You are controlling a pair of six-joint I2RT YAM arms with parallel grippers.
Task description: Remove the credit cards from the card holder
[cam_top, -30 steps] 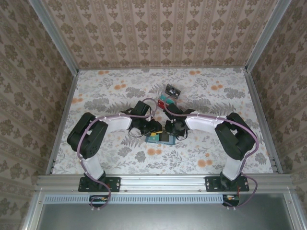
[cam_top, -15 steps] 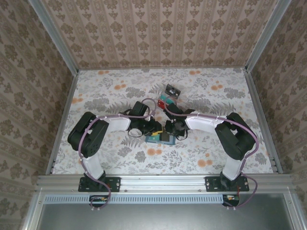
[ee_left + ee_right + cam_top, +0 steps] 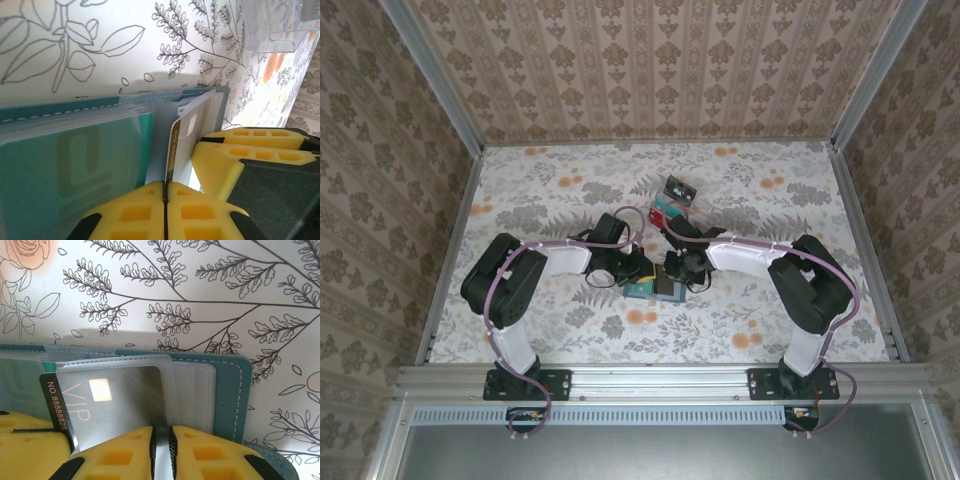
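The teal card holder (image 3: 656, 291) lies open on the flowered table between both grippers. My left gripper (image 3: 165, 184) is shut on the dark lettered edge of a credit card (image 3: 173, 150) that stands up out of the holder's (image 3: 60, 165) pale lining. In the right wrist view that card (image 3: 115, 405) is silvery with "VIP" on it, still partly in its pocket. My right gripper (image 3: 162, 432) is shut on the pale pocket flap of the card holder (image 3: 230, 390). From above, the left gripper (image 3: 638, 272) and right gripper (image 3: 675, 272) almost touch.
A clear plastic box (image 3: 675, 200) with something red inside stands just behind the grippers; its corner (image 3: 280, 25) is in the left wrist view. Patterned walls close the table on three sides, with open tabletop to the left and right.
My left gripper has closed onto the card's edge. Both arms and the card holder have hardly moved.
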